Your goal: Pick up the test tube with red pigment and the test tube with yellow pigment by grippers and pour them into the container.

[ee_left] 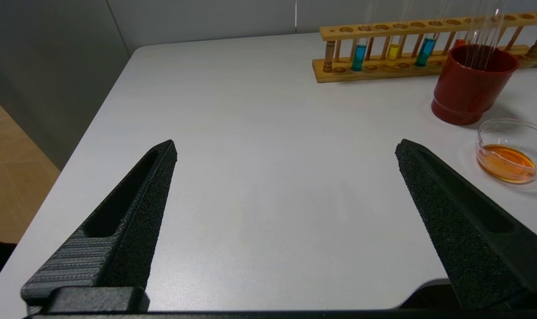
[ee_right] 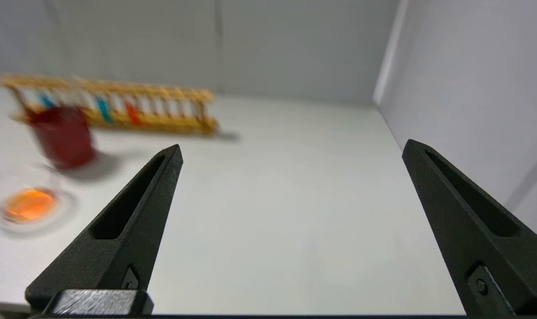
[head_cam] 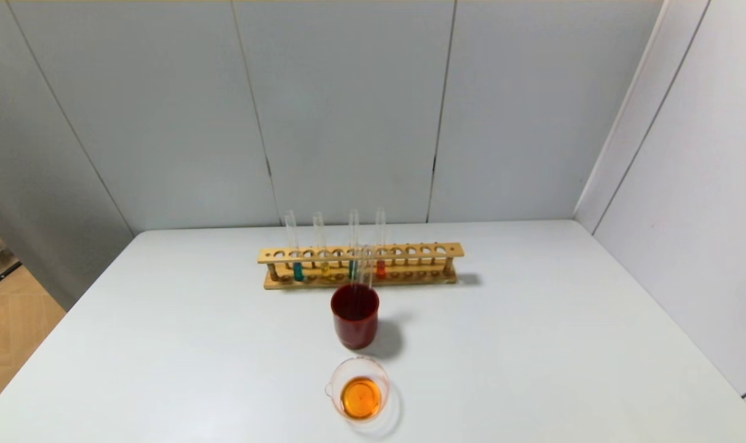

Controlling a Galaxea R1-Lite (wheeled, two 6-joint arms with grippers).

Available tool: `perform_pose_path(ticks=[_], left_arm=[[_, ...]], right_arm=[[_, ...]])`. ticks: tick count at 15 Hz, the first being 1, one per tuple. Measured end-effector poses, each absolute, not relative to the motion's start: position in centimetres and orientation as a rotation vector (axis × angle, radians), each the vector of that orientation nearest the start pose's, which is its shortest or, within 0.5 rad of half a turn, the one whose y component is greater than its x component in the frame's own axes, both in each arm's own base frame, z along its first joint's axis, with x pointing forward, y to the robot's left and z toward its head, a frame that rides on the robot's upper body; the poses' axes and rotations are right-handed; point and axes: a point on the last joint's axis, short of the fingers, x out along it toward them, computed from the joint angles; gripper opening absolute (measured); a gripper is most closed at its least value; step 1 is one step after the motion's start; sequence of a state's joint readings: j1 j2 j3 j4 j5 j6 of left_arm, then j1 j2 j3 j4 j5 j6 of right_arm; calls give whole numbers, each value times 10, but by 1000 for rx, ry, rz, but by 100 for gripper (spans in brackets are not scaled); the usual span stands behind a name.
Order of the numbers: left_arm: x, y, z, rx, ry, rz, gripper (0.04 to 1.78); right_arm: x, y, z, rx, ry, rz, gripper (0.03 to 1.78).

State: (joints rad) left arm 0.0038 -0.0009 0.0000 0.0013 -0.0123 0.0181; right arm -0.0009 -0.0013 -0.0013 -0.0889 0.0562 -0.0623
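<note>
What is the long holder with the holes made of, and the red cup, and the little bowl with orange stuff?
The rack looks like pale varnished wood, with turned posts. The red cup is opaque and glossy, probably plastic or glazed ceramic. The little beaker is see-through with a pouring lip, likely glass.

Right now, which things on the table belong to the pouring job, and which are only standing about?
For the job:
- test tube with red pigment, in the rack
- test tube with yellow pigment, in the rack
- container, already holding orange liquid
- left gripper and right gripper, both open, empty

Only standing about:
- wooden rack
- two teal tubes
- dark-red cup holding empty tubes
</note>
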Motion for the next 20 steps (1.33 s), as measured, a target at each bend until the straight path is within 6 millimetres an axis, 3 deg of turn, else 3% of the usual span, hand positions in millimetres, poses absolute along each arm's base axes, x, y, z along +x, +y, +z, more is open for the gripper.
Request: perform_pose_path(ticks=[3, 20], left_arm=[[-23, 0, 75, 18, 0, -8, 175], [-23, 0, 75, 18, 0, -8, 175]], right_arm=[[-23, 0, 76, -75, -6, 8, 174], [-23, 0, 76, 0, -5, 0, 174]])
